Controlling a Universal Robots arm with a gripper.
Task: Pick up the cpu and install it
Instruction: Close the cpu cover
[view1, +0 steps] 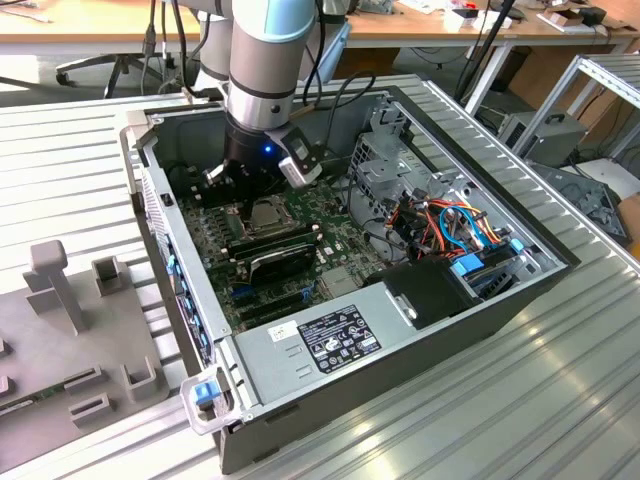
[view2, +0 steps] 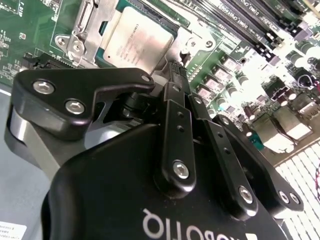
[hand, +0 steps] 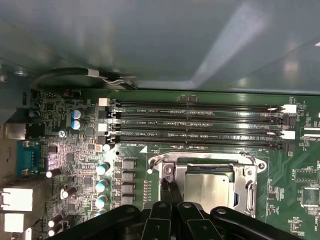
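Surface: ribbed silver metal table (view1: 560, 400) bearing an open dark grey computer case (view1: 330, 400)
Board: flat green motherboard (hand: 75, 165) on the case floor
Cpu: small square silver-topped cpu (hand: 209, 184) lying in the metal-framed socket (hand: 250, 172), far end of the case, toward the exterior view's left
Gripper: black two-finger gripper (hand: 168, 186) with fingers pressed together, empty, tips just beside the cpu's edge

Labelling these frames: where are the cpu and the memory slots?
cpu (hand: 210, 186): first wrist view, middle of its metal top.
memory slots (hand: 195, 131): first wrist view, middle of one slot.
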